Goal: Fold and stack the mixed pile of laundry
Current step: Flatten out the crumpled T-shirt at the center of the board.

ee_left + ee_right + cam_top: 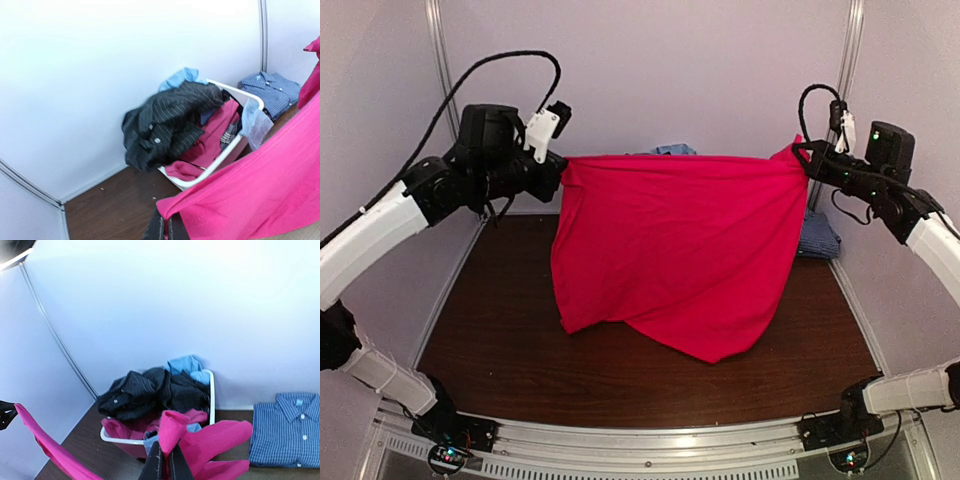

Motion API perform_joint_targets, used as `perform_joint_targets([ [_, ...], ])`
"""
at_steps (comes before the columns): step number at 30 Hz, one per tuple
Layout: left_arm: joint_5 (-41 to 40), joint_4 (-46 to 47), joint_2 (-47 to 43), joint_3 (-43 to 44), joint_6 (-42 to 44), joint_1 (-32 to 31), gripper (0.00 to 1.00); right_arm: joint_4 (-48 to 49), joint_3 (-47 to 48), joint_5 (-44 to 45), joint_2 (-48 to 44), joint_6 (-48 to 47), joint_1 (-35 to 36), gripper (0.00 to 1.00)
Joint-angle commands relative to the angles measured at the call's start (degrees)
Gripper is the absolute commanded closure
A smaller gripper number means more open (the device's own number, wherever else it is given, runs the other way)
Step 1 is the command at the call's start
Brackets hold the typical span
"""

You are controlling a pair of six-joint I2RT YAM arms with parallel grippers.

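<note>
Together, the left claw [559, 169] and right claw [802, 153] clamped the pink-red garment [680, 250] by its 2 top corners above the table [500, 345].

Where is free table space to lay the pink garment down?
Bare table lies in front, between the hanging garment and the near edge, and along the left edge. The back is crowded: the full tub, with the checked shirt right of it.
</note>
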Motion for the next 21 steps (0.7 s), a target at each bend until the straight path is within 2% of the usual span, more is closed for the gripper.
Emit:
perform_joint_targets([
  [1, -9.87, -10.63, -0.91, 10.74, 9.53, 0.21, 1.00, -0.80, 11.12, -0.79, 1.45, -3.42, -0.50, 1.00],
  [4, -10.36, -11.36, -1.45, 15.31, 12.51, 0.21, 1.00, -3.78, 18.12, 0.12, 2.29, -5.46, -0.42, 1.00],
  [6, -7.75, -12.67, -1.92, 17.01, 13.52, 0.20, 1.00, -4.47, 20.14, 0.04, 1.64, -5.70, -0.34, 1.00],
  [13, 7.91, -13.21, -10.38, 11.25, 13.31, 0.20, 1.00, -8.05, 19.32, -1.63, -5.46, -3.70, 4.47, 1.00],
  [17, 13.74, -14.98, -14.54, 9.04, 11.27, 0.20, 1.00, -10.20, 15.31, 0.28, -9.54, 2.96, 7.47, 1.00],
  [21, 10.64, -17.95, -14.57, 2.59, 8.68, 0.20, 1.00, -11.71, 4.07, 5.48, -9.97, 11.25, 10.33, 0.98],
])
